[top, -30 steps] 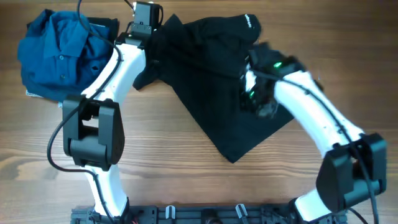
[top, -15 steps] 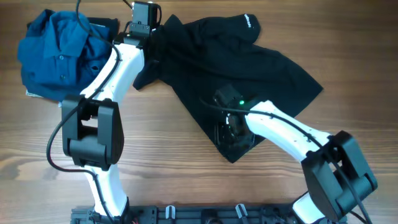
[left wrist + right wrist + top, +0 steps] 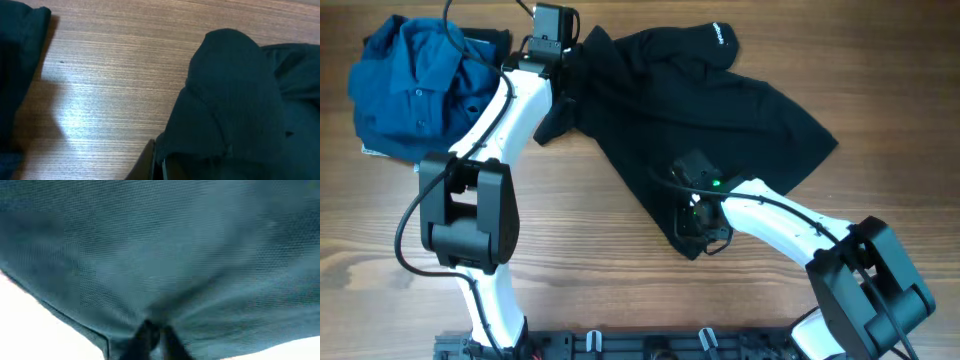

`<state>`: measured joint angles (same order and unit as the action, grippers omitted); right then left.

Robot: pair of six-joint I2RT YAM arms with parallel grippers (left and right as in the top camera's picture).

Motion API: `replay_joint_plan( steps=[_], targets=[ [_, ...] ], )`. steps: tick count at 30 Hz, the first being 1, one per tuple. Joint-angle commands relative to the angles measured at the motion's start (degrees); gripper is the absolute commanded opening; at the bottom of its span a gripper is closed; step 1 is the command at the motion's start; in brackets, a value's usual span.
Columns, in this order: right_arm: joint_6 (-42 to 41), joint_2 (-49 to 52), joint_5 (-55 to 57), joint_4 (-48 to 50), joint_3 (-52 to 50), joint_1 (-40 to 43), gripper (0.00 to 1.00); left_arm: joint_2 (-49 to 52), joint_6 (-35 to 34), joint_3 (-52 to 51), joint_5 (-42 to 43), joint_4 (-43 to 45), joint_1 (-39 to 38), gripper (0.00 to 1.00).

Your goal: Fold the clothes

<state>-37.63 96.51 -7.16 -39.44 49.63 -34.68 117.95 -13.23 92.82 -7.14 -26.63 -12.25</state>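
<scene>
Overhead, the black shirt (image 3: 720, 110) is seen lying rumpled and partly spread on the wooden surface (image 3: 600, 300), reaching from the far edge near the middle down to a corner on the near side, right of centre. White lettering (image 3: 717, 35) is visible near its far edge. A crumpled blue shirt (image 3: 415, 85) is shown at the far left, just beside the black one; whether the two touch cannot be told. The left arm is stretched to the far edge, where the left gripper (image 3: 159, 167) is placed at the upper left corner of the black fabric. In the left wrist view both fingertips are exposed, with a raised hump of cloth that is gathered into the jaws; these are read as clamped on the shirt. Bare wood is seen beyond the hump, with dark cloth at the left border of that view. The right gripper (image 3: 700, 228) is lowered onto the near corner of the shirt, close to its lowest hem. In the right wrist view the frame is filled by woven fabric, and the jaws are shown together at the bottom, pinched on a crease of that fabric.
</scene>
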Motion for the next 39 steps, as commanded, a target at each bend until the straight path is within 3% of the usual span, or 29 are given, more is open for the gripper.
replay_joint_plan(
  steps=[1, 7, 8, 11, 12, 14, 17, 21, 26, 31, 39],
  targets=[
    [-5.0, 1.5, 5.9, -2.0, -1.4, 0.2, 0.04, -0.4, -0.9, 0.5, 0.3, -1.4, 0.6, 0.04],
    [-4.6, 1.5, 8.5, -4.6, -1.4, 9.4, 0.04, -0.4, -0.9, 0.5, 0.3, -5.9, 0.8, 0.04],
    [-3.6, 1.5, 8.5, -4.4, -1.4, 11.5, 0.04, -0.5, -1.0, 0.5, 0.3, -7.0, 0.8, 0.09],
    [-0.1, 1.5, 8.4, -3.6, -1.4, 17.4, 0.04, -1.0, -1.0, 0.5, 0.3, -9.4, 0.9, 0.43],
    [2.0, 1.5, 8.0, -2.5, -1.4, 21.2, 0.04, -1.6, -1.0, 0.5, 0.3, -10.7, 1.0, 0.62],
    [4.2, 1.5, 7.1, -1.2, -1.4, 25.2, 0.04, -2.4, -1.0, 0.5, 0.3, -11.8, 1.1, 0.75],
    [8.6, 1.5, 5.0, 1.4, -1.1, 31.7, 0.04, -4.4, -1.0, 0.5, 0.3, -13.4, 1.5, 0.84],
    [13.7, 1.5, -0.5, 5.0, 0.0, 40.4, 0.04, -8.0, -2.5, 0.5, 0.9, -16.6, 2.1, 0.86],
    [19.5, 1.5, -3.7, 8.7, 2.0, 47.6, 0.05, -10.1, -2.4, 0.5, 8.1, -23.0, 2.3, 0.80],
    [23.8, 1.5, -3.0, 8.9, 3.2, 50.6, 0.04, -9.9, -2.4, 0.5, 9.5, -31.1, 2.2, 0.74],
    [24.7, 1.5, -4.0, 9.0, 5.2, 51.1, 0.04, -9.9, 3.9, 0.0, 15.7, -38.4, -0.5, 0.73]
  ],
)
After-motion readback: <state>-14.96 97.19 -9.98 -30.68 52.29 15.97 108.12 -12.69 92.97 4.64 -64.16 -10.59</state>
